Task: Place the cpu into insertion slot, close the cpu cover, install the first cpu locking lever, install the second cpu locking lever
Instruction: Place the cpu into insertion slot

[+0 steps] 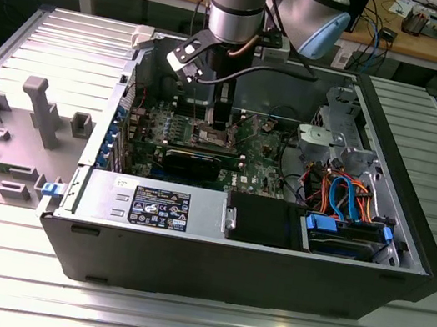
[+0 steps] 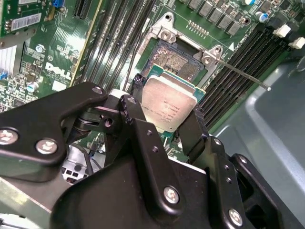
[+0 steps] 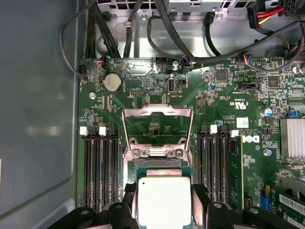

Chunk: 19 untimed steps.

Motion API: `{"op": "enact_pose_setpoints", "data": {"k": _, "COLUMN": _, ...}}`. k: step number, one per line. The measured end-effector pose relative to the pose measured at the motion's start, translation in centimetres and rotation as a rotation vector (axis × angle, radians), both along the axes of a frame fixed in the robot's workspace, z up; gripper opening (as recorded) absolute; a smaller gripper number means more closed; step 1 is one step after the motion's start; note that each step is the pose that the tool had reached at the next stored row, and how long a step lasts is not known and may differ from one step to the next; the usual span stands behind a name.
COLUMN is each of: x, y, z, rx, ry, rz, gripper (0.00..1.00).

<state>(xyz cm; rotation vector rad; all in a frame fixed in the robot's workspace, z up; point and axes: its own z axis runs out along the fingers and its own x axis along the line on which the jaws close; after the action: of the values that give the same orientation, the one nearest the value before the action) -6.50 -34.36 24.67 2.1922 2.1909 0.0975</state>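
My gripper (image 2: 164, 113) is shut on the cpu (image 2: 169, 101), a flat square chip with a dull silver top, one black finger on each of two opposite edges. The first wrist view has the same cpu (image 3: 163, 200) between the fingers (image 3: 125, 202). It sits tilted over one side of the insertion slot (image 2: 174, 59), whose dark pin field is still partly uncovered; whether they touch I cannot tell. The cpu cover (image 3: 157, 110) stands flipped open beyond the insertion slot (image 3: 157, 164). A thin locking lever (image 2: 243, 76) sticks out sideways, unlatched. In the exterior view the gripper (image 1: 220, 121) reaches down into the open case.
Rows of black memory slots (image 3: 102, 171) flank the socket on both sides. A finned heat sink (image 3: 291, 138) and a bundle of black cables (image 3: 157, 28) lie nearby. A long black card (image 1: 193, 162), the drive bay with blue and orange cables (image 1: 348, 199) and the case walls (image 1: 417, 190) hem in the board.
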Motion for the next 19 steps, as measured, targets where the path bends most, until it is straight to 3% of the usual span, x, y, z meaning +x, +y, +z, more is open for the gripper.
{"op": "enact_pose_setpoints", "data": {"k": 13, "x": 0.00, "y": 0.01, "z": -0.07, "rx": 0.0004, "ry": -0.0002, "rz": 0.000, "gripper": 0.54}}
{"op": "enact_pose_setpoints", "data": {"k": 19, "x": -0.02, "y": 0.00, "z": -1.26, "rx": 0.0003, "ry": -0.0002, "rz": 0.002, "gripper": 0.54}}
